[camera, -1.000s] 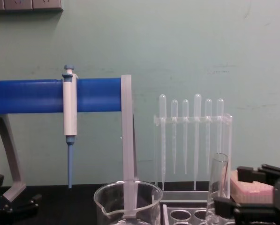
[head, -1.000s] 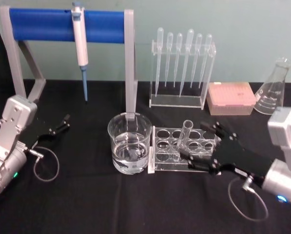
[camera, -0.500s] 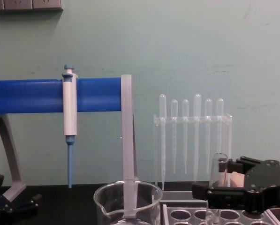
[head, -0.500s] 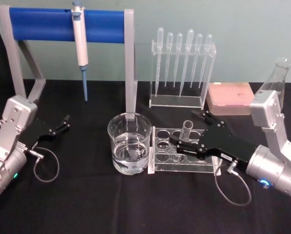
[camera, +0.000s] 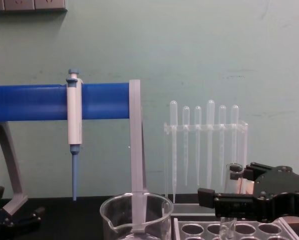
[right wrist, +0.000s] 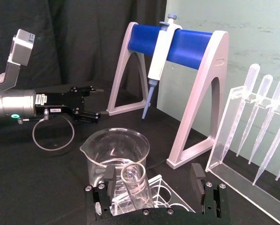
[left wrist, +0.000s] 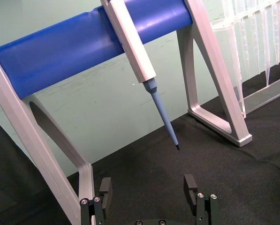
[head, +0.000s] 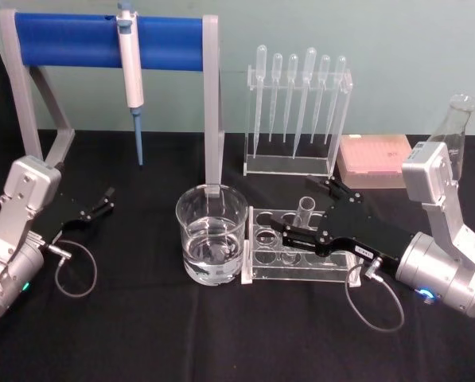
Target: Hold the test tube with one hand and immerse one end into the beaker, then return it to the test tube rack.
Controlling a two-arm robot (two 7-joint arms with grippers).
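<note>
- Two fingers of my right end effector (head: pixel 292 205) are spread, one on each side of the test tube (head: pixel 305 208), which stands in the test tube rack (head: pixel 301 267). I judge they are placed so to pinch it below the rim; nothing is gripped yet.
- The beaker (head: pixel 191 239), partly filled with liquid, stands just beside the rack, so the carry looks short.
- The grey leg of the pipette stand (head: pixel 213 119) rises just behind the beaker, and I must keep the tube off it.
- My left end effector (head: pixel 106 199) is parked at the left of the bench, spread and holding nothing.

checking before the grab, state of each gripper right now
Left gripper: open, empty, parked on the left.
Right gripper: open, straddling the test tube, not clamped on it.
</note>
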